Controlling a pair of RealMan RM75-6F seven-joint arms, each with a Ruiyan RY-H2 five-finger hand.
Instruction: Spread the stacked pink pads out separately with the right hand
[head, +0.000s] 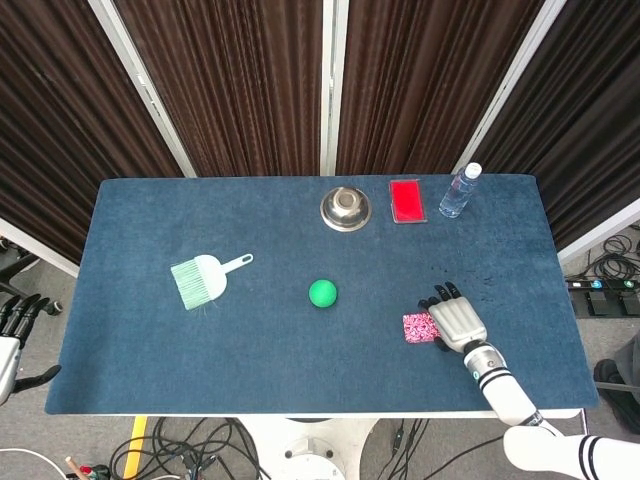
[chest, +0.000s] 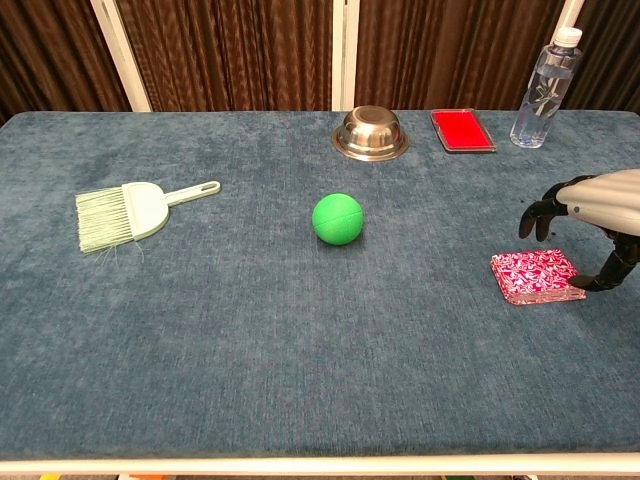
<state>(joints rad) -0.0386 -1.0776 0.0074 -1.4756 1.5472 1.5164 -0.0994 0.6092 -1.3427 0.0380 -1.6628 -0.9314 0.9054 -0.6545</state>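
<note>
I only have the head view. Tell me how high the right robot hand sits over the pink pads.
Observer: In the chest view the right robot hand hangs above the pink pads; a gap shows under its curled fingertips.
Operator: Check the thumb.
Observer: The thumb reaches down beside the stack's right edge; I cannot tell whether it touches.
Operator: Report the stack.
Observer: Its front edge shows layers lying flush, one on another.
</note>
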